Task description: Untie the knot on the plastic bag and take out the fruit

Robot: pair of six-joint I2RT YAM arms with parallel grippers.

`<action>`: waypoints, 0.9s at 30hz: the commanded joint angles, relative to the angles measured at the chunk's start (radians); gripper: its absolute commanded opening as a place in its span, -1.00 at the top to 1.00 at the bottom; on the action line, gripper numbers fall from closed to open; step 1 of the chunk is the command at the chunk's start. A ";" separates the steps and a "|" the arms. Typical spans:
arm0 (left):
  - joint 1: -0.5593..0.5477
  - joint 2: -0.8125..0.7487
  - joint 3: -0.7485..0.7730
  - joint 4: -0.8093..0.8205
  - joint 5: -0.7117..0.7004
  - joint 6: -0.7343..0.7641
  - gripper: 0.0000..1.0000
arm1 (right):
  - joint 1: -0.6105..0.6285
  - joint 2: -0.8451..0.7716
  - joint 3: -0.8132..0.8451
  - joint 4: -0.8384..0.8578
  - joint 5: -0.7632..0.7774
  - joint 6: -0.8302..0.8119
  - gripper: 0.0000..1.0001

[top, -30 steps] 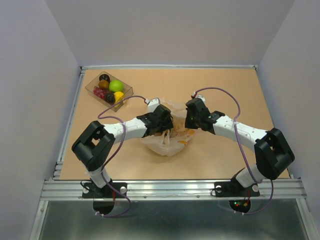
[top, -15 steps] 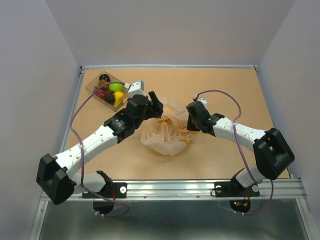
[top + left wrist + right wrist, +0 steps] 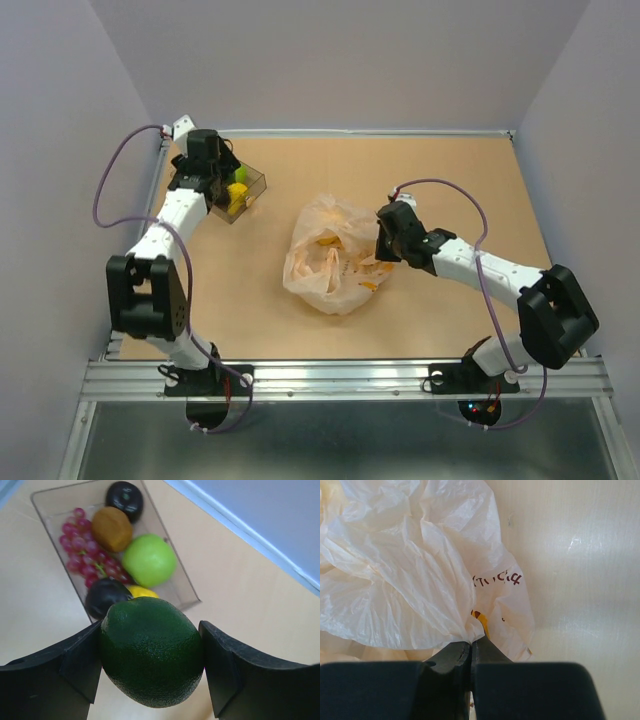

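Note:
My left gripper (image 3: 151, 662) is shut on a dark green oval fruit (image 3: 151, 651) and holds it above the near end of the clear tray (image 3: 47, 507); from above it (image 3: 213, 176) sits at the far left. The tray holds a bright green fruit (image 3: 149, 560), a yellow one (image 3: 142, 591), a brown one (image 3: 111, 528), dark round pieces and red grapes. The cream-white plastic bag (image 3: 330, 258) lies crumpled mid-table. My right gripper (image 3: 471, 647) is shut on a pinch of its plastic (image 3: 410, 575), at the bag's right side (image 3: 383, 243). No knot shows.
The tray (image 3: 252, 182) stands at the table's far left corner, close to the left wall. Yellow shapes show through the bag (image 3: 325, 240). Purple cables arc over both arms.
My left arm has swung from the bag to the far left, carrying the dark green fruit over the tray. The right gripper has stayed at the bag.

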 commanded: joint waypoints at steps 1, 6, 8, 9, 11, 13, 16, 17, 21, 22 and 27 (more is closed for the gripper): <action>0.121 0.187 0.173 0.022 0.032 0.079 -0.08 | 0.009 -0.041 0.002 0.025 -0.031 -0.037 0.99; 0.218 0.405 0.408 -0.042 0.064 0.081 -0.16 | 0.009 -0.049 0.027 0.025 -0.051 -0.052 0.99; 0.237 0.487 0.478 -0.070 0.054 0.088 -0.24 | 0.009 -0.052 0.033 0.025 -0.057 -0.058 0.99; 0.247 0.528 0.510 -0.079 0.051 0.099 -0.27 | 0.009 -0.052 0.038 0.025 -0.057 -0.061 0.99; 0.255 0.557 0.535 -0.092 0.049 0.110 -0.44 | 0.009 -0.052 0.039 0.027 -0.064 -0.065 0.99; 0.258 0.580 0.555 -0.119 0.045 0.114 -0.57 | 0.009 -0.052 0.041 0.025 -0.064 -0.066 0.99; 0.266 0.565 0.516 -0.104 0.035 0.117 -0.90 | 0.009 -0.052 0.042 0.025 -0.067 -0.066 0.99; 0.267 0.561 0.506 -0.099 0.037 0.117 -0.95 | 0.009 -0.049 0.042 0.027 -0.068 -0.066 0.99; 0.273 0.533 0.479 -0.102 0.045 0.119 -0.97 | 0.009 -0.041 0.048 0.025 -0.067 -0.074 0.99; 0.273 0.527 0.477 -0.107 0.043 0.119 -0.97 | 0.009 -0.040 0.053 0.025 -0.067 -0.075 0.99; 0.273 0.469 0.456 -0.139 0.029 0.116 -0.97 | 0.009 -0.040 0.068 0.025 -0.059 -0.092 0.99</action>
